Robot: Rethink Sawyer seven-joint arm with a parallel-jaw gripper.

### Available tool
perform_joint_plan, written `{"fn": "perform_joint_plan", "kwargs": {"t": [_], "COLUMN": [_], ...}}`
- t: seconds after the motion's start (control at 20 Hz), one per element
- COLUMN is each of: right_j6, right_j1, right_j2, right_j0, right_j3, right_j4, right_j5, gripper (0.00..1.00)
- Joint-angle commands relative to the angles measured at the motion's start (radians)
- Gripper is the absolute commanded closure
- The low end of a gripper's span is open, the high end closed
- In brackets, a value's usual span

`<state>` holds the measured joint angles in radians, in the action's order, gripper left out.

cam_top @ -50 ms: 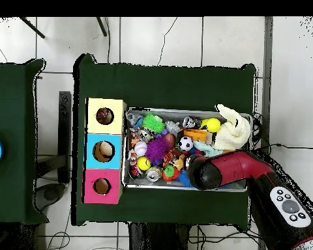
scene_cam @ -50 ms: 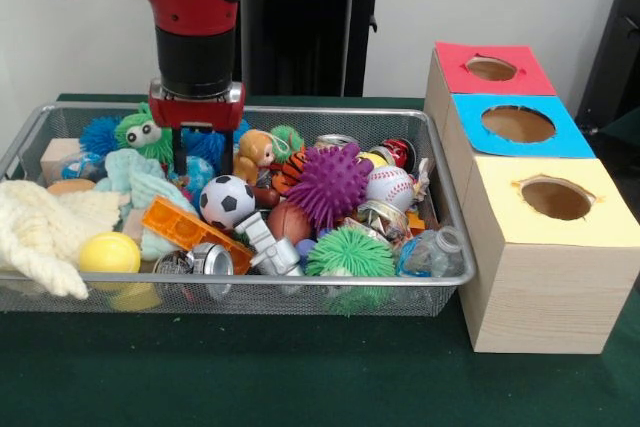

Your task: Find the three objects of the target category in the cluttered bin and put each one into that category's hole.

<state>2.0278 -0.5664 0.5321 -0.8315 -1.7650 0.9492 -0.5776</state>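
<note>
The gripper (scene_cam @ -50 ms: 203, 159) hangs low at the back of the wire bin (scene_cam @ -50 ms: 452, 209), its two dark fingers apart and empty, tips among blue spiky toys behind the soccer ball (scene_cam @ -50 ms: 226, 201). The target category is not stated; balls appear a likely set — the soccer ball, a baseball (scene_cam @ -50 ms: 390, 186) and a yellow ball (scene_cam @ -50 ms: 109, 252) toward the front corner.

Handling judgement: these look light and fairly firm, but round and smooth, so liable to roll or squirt from a pinch; a grasp across the widest part seems safest. The soft purple spiky ball (scene_cam @ -50 ms: 329, 184) would compress readily.

Clearances: the clutter is dense, neighbours touching on every side — little room for finger entry. The bin's rim stands between the load and the box (scene_cam @ -50 ms: 540, 292) beside it, so a lift clear of the rim is needed. The red, blue and yellow holes face upward, unobstructed in the overhead view.
</note>
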Motion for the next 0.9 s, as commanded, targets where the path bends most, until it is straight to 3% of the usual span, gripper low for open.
{"fn": "perform_joint_plan", "kwargs": {"t": [0.05,0.45,0.9], "right_j6": [-0.037,-0.143,-0.248], "right_j1": [0.129,0.083,0.054], "right_j2": [-0.039,0.009,0.052], "right_j0": [0.013,-0.07,-0.142], "right_j3": [0.071,0.023,0.022], "right_j4": [0.044,-0.028,-0.057], "right_j5": [0.066,0.007,-0.043], "gripper": [0.0,0.0,0.0]}}
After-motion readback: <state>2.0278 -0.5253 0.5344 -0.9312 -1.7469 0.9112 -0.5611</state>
